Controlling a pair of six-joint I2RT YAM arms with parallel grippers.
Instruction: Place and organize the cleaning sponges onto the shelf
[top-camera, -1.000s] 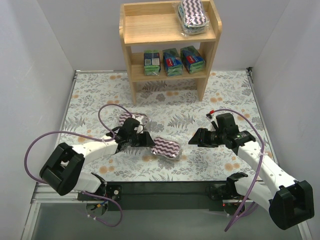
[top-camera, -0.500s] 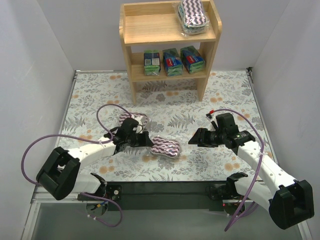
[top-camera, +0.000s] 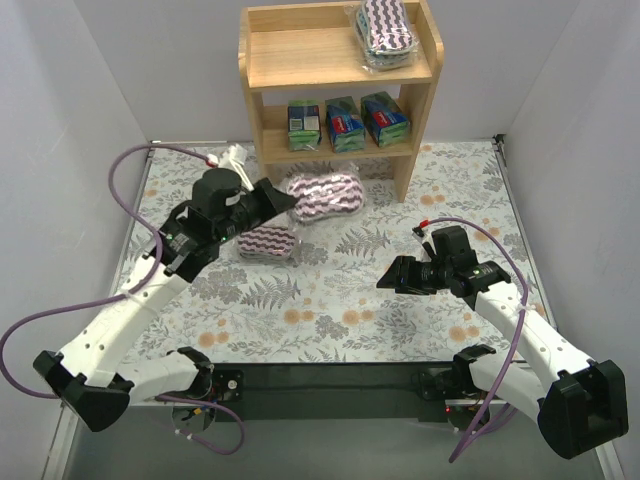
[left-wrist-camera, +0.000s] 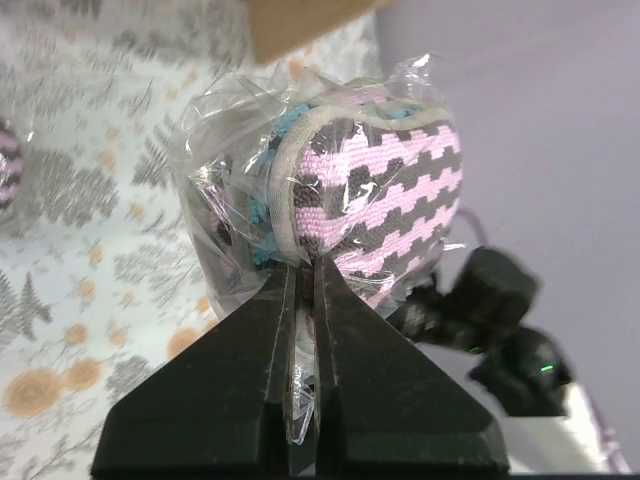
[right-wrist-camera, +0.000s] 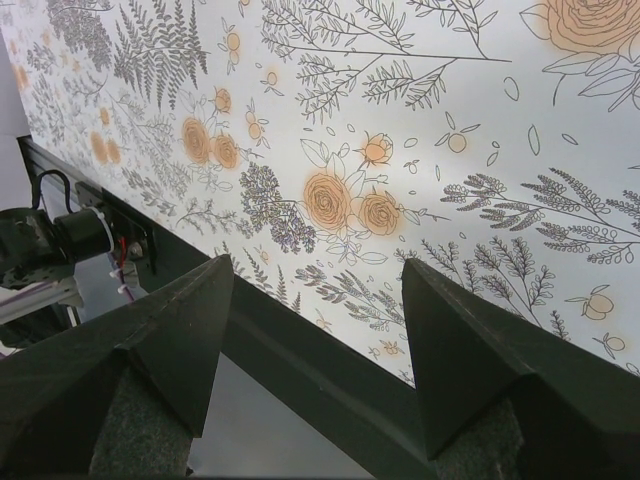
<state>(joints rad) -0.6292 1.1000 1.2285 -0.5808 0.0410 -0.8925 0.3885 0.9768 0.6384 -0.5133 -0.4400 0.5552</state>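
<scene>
Striped sponge (top-camera: 325, 195) is hanging above the table (top-camera: 340, 305), just in front of the shelf (top-camera: 300, 62), long axis running left-right. Left gripper (left-wrist-camera: 303, 285) is pinching its clear wrap edge, jaws fully closed. Top tier is sitting above and beyond it, so left arm is nearer. Right gripper (top-camera: 392, 281) is idling part open, holding nothing, well apart.
</scene>
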